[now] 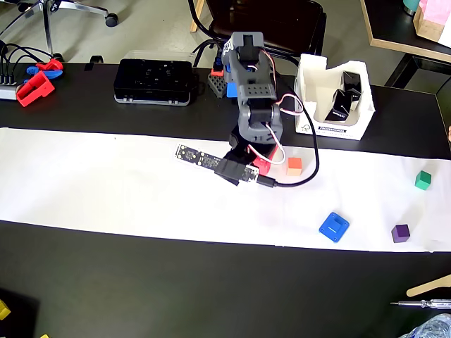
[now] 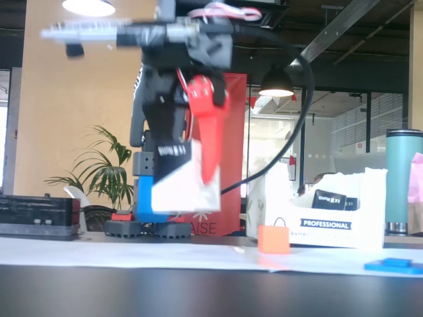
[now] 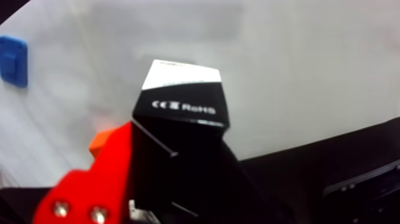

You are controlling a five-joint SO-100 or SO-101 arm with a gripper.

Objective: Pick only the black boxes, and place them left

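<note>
My gripper [image 2: 188, 178] is shut on a black box [image 2: 173, 179] with a white side, held in the air above the white paper strip [image 1: 106, 190]. The wrist view shows that box [image 3: 181, 107] close up, clamped beside the red finger [image 3: 89, 184], its white end pointing away. From overhead the gripper [image 1: 243, 169] sits under the arm near the middle of the strip, and the held box [image 1: 230, 170] shows only as a dark edge. More black boxes [image 1: 343, 95] stand inside a white open carton [image 1: 310, 77] at the back right; they [image 2: 329, 199] also show in the fixed view.
An orange cube [image 1: 294, 166] lies just right of the gripper. A blue flat piece [image 1: 334, 227], a purple cube [image 1: 401, 233] and a green cube [image 1: 423, 179] lie further right. A black device case [image 1: 153, 79] sits at the back left, near red parts [image 1: 35, 88].
</note>
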